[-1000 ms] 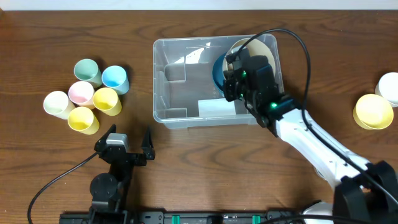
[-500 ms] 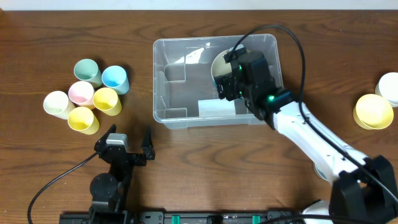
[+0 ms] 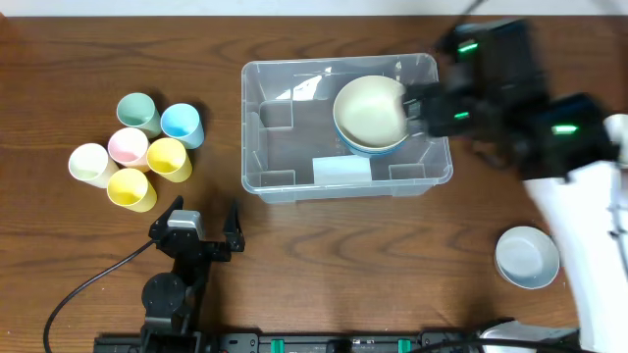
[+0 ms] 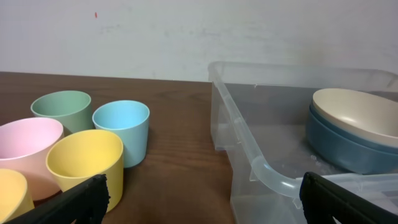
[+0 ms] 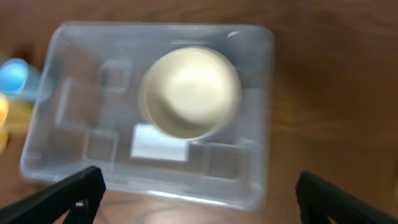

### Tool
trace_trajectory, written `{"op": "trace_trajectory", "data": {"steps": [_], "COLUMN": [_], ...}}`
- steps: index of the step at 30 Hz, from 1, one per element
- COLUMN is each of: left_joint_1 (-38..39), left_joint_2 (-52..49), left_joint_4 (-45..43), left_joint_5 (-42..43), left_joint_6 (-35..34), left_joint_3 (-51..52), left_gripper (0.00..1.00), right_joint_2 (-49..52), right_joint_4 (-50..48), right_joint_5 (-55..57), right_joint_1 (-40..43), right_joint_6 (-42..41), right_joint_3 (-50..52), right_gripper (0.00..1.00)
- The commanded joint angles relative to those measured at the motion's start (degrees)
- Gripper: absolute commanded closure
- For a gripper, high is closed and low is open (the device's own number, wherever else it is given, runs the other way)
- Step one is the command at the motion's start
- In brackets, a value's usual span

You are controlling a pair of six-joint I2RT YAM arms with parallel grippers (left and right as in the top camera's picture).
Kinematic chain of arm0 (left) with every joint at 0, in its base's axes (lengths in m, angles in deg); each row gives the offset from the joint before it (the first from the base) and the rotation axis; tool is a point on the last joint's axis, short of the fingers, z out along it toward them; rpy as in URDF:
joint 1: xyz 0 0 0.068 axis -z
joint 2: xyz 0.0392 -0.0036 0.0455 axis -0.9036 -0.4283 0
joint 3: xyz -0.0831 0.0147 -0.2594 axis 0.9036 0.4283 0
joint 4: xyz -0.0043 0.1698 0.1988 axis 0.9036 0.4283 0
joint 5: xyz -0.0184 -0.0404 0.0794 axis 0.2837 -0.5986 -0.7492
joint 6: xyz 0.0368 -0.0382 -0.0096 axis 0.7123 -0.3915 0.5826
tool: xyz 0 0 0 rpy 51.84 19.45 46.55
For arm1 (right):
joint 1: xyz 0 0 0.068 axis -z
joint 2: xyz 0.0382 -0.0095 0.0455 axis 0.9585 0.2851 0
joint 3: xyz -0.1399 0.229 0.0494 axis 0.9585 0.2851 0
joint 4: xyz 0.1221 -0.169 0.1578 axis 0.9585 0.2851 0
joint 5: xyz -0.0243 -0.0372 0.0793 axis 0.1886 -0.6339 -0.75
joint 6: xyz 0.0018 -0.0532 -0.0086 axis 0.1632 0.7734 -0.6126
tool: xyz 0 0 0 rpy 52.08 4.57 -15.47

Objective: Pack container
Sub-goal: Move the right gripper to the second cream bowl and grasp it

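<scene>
Packing judged partly done. Cream bowl [image 3: 370, 110] nested in blue bowl [image 4: 348, 149] inside container [image 3: 265, 176], set mid-table [image 3: 98, 59]. Yet to be packed: six cups [image 3: 137, 152] clustered at left, pale bowl [image 3: 527, 257] at right. Right end effector [image 5: 202, 193] spread wide, gripping nothing, held over the container. Left end effector [image 3: 204, 218] likewise spread, empty, near the front edge.

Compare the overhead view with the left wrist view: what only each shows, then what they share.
Overhead only: a pale bowl on the table right of the container, a white cup, and the right arm. Left wrist only: the pale wall behind the table. Both: the container, the cream bowl nested in a blue bowl, and the green cup, blue cup, pink cup and yellow cup.
</scene>
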Motion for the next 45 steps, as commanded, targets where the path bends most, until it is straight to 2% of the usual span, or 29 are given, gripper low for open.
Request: {"op": "trace_trajectory", "data": {"steps": [1, 8, 12, 17, 22, 36, 45], "left_joint_1": [-0.2, -0.2, -0.2, -0.2, -0.2, -0.2, -0.2], "left_joint_2": [0.1, 0.1, 0.1, 0.1, 0.1, 0.1, 0.1], "left_joint_4": [2.0, 2.0, 2.0, 2.0, 2.0, 2.0, 2.0], "left_joint_5": [0.9, 0.9, 0.9, 0.9, 0.9, 0.9, 0.9], "left_joint_6": [0.3, 0.3, 0.3, 0.3, 0.3, 0.3, 0.3], "left_joint_3": [0.9, 0.9, 0.9, 0.9, 0.9, 0.9, 0.9], "left_gripper": [0.02, 0.02, 0.02, 0.02, 0.02, 0.02, 0.02], "right_joint_2": [-0.7, 2.8, 9.2, 17.7, 19.9, 9.0, 6.8], "right_joint_4": [5.4, 13.4, 16.1, 19.8, 19.6, 2.9, -7.6], "right_joint_5": [0.6, -5.5, -5.7, -5.7, -5.6, -4.9, -7.7], "right_joint_1": [9.4, 33.0, 38.9, 41.3, 41.3, 41.8, 41.8], "right_joint_6": [-4.3, -3.9, -3.2, -3.7, -3.7, -3.5, -5.3], "right_joint_3": [-6.6, -7.3, -6.9, -6.8, -2.7, 32.1, 46.5], "right_gripper": [0.01, 0.01, 0.01, 0.02, 0.05, 0.05, 0.09]}}
